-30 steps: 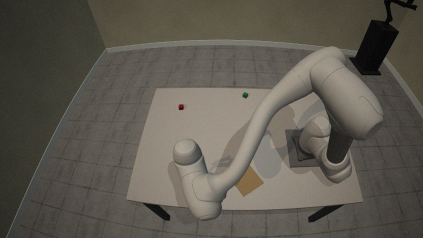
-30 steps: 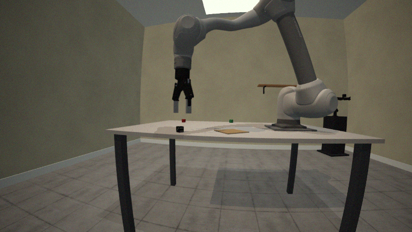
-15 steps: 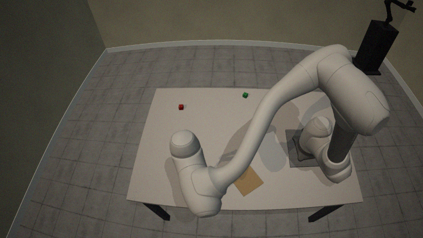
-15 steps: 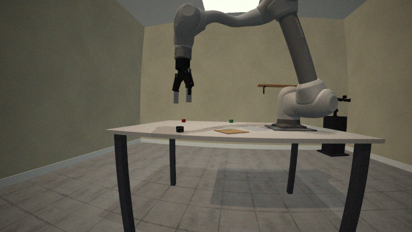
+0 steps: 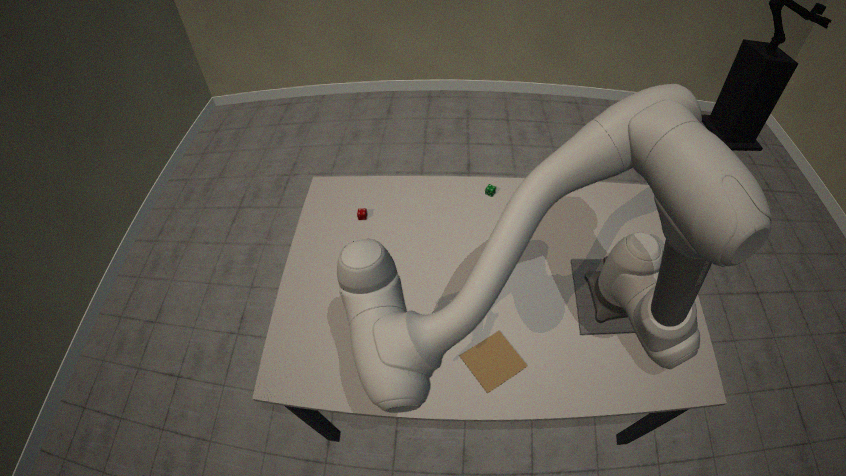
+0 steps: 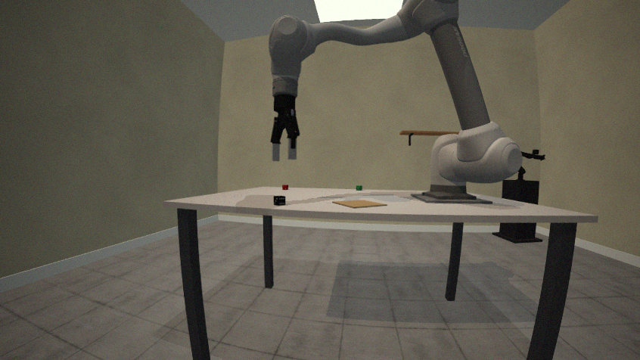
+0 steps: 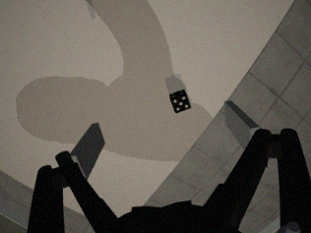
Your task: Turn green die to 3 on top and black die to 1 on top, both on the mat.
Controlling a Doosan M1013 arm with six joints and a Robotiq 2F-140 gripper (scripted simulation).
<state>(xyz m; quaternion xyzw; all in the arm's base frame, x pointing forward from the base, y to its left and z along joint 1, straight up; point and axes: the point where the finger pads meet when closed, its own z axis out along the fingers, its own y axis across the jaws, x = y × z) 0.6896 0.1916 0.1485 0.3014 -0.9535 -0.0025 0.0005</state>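
Nearest the exterior camera: black die (image 6: 279,200) (image 7: 180,101) on the worktop (image 5: 449,408) (image 6: 402,215) (image 7: 59,38), off the mat. Wrist view shows five pips on its top, so it likely needs turning for the 1. The arm hides it from the top camera.

Mat (image 5: 493,361) (image 6: 359,203) lies to one side of it, no die on it — both placements undone.

Gripper (image 6: 284,159) (image 7: 161,123) hangs above the worktop, fingers wide apart, nothing between them. It points down, probably to keep room for a straight descent on the black die; the spread leaves slack around a small cube.

Far side: red die (image 5: 362,214) (image 6: 284,187) and green die (image 5: 490,190) (image 6: 358,187), well apart, both off the mat. Red probably stays put so its number is safe. Pips on both are too small to read — can't confirm green's top. Neither is in wrist view.

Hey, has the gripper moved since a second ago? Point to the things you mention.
Yes, upward: in the exterior view the gripper (image 6: 284,159) (image 7: 161,123) now hangs higher above the tabletop (image 5: 425,230) (image 6: 416,210) (image 7: 54,43) than it did then.
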